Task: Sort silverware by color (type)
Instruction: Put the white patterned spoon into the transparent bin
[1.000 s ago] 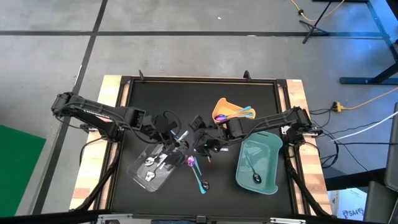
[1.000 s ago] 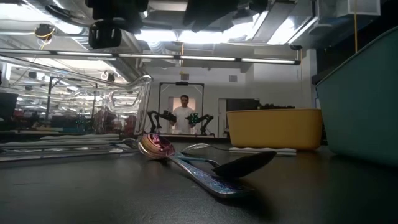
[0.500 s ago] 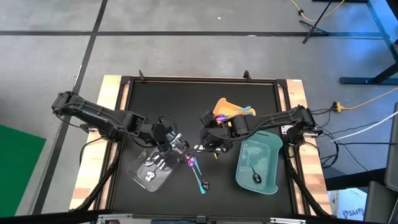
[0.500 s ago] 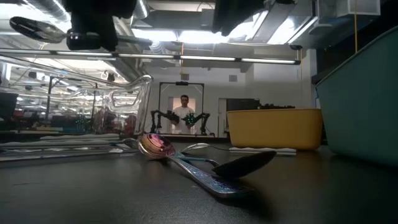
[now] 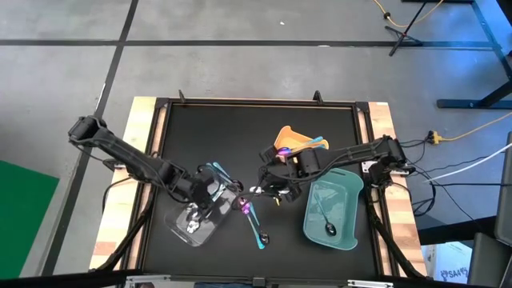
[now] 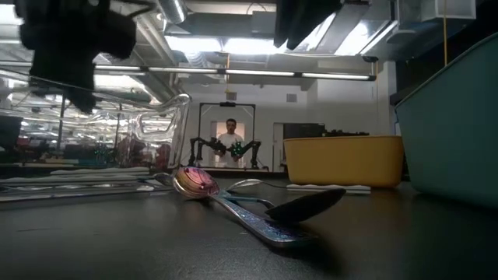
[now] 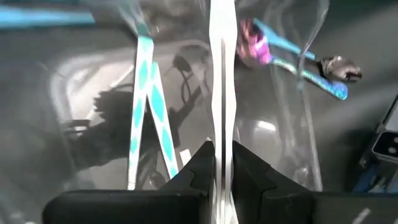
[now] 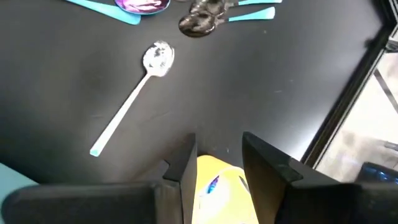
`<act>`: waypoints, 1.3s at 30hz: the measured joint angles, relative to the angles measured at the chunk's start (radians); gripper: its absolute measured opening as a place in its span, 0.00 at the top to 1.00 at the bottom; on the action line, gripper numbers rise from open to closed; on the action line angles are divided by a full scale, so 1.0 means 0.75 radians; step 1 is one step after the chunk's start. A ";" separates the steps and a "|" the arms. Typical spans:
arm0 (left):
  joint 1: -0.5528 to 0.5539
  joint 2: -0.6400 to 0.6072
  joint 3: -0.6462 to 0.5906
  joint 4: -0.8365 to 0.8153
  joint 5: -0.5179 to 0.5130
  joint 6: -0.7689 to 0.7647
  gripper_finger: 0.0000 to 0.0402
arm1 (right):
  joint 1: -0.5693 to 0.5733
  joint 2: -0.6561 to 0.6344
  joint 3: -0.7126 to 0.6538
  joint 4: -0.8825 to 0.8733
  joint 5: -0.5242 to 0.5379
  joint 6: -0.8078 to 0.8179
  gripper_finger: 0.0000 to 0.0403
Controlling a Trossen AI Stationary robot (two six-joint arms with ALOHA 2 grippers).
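Observation:
My left gripper [image 5: 213, 187] hangs over the clear tray [image 5: 178, 226], shut on a silver utensil [image 7: 222, 74]. Silver spoons [image 5: 192, 218] lie in that tray. On the black mat near the middle lie an iridescent purple spoon [image 5: 245, 207], a dark-headed spoon with a teal handle [image 5: 261, 235] and a small silver spoon [image 8: 155, 56]. Above the mat, just right of the silver spoon, my right gripper [image 5: 266, 188] stands open, nothing held; the yellow tray's corner [image 8: 217, 186] shows below its fingers. My left gripper pinches the silver utensil's flat handle [image 7: 222, 146] between its two fingers. The fingers slant down from the table's left, and the handle runs on away from them along their line. The utensil is lifted clear, above the clear tray.
The yellow tray [image 5: 290, 136] at the back holds purple and teal-handled pieces. The teal tray [image 5: 342, 192] on the right holds a dark spoon [image 5: 324, 221]. The mat's far left part is bare. A person stands in the room far behind the table.
My left gripper has gone down and toward the table's near left with the silver utensil, from beside the clear tray's right rim to above the tray, turning as it went. My right gripper has rolled its wrist while staying almost in place.

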State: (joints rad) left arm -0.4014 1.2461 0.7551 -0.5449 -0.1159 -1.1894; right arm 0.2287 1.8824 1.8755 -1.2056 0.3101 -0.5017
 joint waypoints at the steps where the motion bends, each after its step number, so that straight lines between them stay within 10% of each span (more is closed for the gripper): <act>1: -0.009 0.000 -0.029 0.038 0.005 -0.011 0.93 | 0.000 0.000 0.000 0.001 -0.009 0.000 0.71; 39: -0.042 -0.002 -0.285 0.223 -0.068 -0.017 0.91 | 0.000 0.001 0.000 0.109 -0.195 0.000 0.71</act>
State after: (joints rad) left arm -0.4328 1.2446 0.5415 -0.3775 -0.1673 -1.2022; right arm 0.2287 1.8828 1.8755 -1.1236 0.1638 -0.5014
